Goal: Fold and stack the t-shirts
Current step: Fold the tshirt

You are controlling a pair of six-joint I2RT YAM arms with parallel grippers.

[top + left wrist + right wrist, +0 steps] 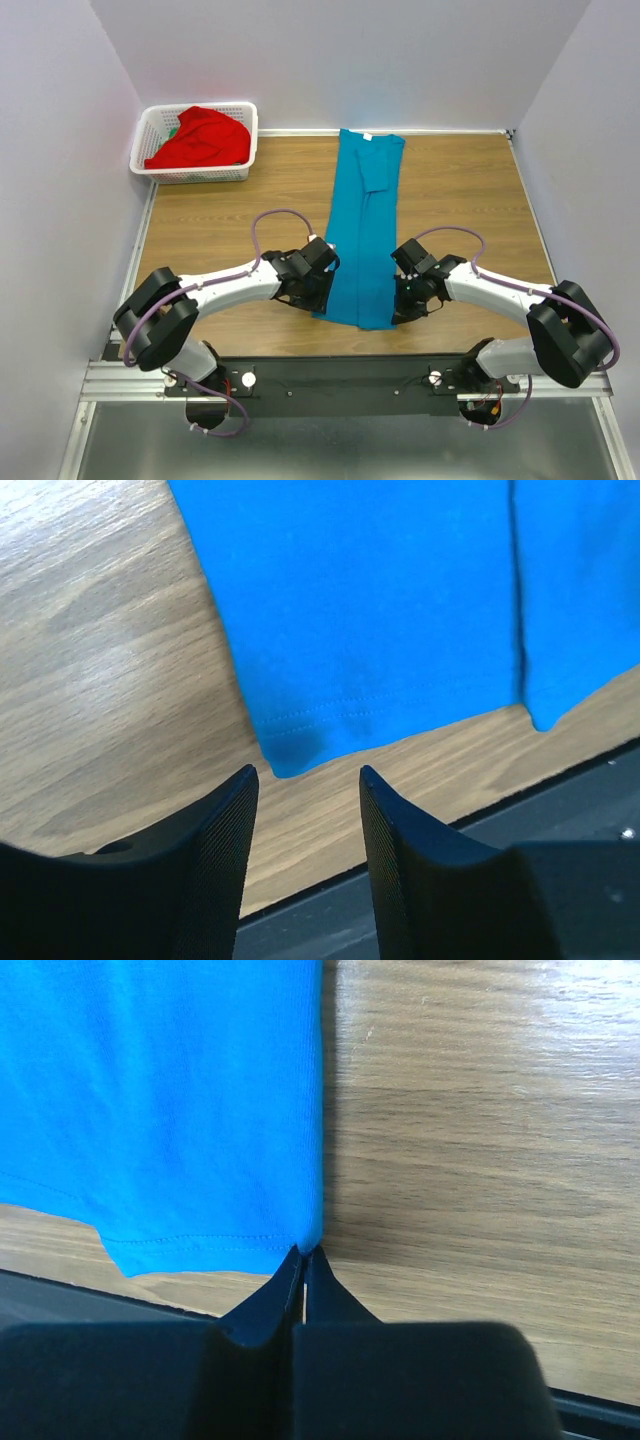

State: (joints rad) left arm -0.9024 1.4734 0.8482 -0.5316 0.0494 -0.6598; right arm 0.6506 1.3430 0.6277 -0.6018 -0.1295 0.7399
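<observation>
Smoothly, soft teal t-shirt [365, 230] lies as narrow strip.

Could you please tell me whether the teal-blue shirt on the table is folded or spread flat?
Partly folded: the teal-blue cloth t-shirt lies as a long narrow strip, sides turned in, not yet folded crosswise.

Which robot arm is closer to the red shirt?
Left. The left tool is beside the blue shirt on the basket side; the right tool is across that shirt, farther from the red shirt.
</observation>
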